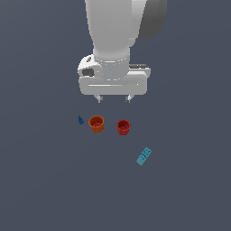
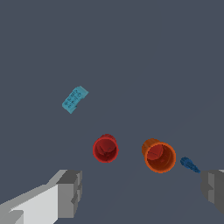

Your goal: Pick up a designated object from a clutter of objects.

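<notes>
Nearest the exterior camera: light-blue rectangular block (image 1: 144, 156), lying flat on the bench (image 1: 45, 189). Red cup (image 1: 123, 127) upright, just right of the orange cup (image 1: 96, 123), apart; tiny dark blue piece (image 1: 80, 120) leftmost. Claw (image 1: 114, 98) hangs above the cups, fingers (image 2: 70, 192) spread wide, holding nothing.

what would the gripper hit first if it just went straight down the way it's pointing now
Probably bare floor. The open gripper points down over the gap between the orange cup and red cup, possibly short of both; depth is unclear, so a finger might clip either.
</notes>
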Controlling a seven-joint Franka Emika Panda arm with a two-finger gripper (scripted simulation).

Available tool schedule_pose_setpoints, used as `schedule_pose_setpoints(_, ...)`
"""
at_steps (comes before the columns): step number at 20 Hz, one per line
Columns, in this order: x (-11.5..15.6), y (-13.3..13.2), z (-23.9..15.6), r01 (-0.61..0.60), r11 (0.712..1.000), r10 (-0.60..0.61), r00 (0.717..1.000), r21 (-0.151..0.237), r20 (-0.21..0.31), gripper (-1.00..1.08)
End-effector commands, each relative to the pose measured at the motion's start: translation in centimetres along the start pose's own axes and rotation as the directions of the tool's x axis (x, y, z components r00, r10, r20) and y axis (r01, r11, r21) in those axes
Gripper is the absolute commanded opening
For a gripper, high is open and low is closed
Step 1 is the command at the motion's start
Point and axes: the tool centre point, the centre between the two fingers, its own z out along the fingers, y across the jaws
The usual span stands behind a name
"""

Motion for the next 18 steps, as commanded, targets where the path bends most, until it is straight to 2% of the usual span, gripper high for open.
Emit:
schedule_pose_setpoints(1, 0.0, 0.0, 0.0, 0.000, 1.000, 0.000, 1.000, 0.000, 0.000, 1.00)
schedule_pose_setpoints(10, 0.6, -0.1, -0.3, -0.018, 1.000, 0.018, 1.000, 0.021, -0.006, 1.00)
schedule_pose_setpoints(18, 0.6, -0.3, 0.9, -0.007, 1.000, 0.007, 1.000, 0.017, -0.006, 1.00)
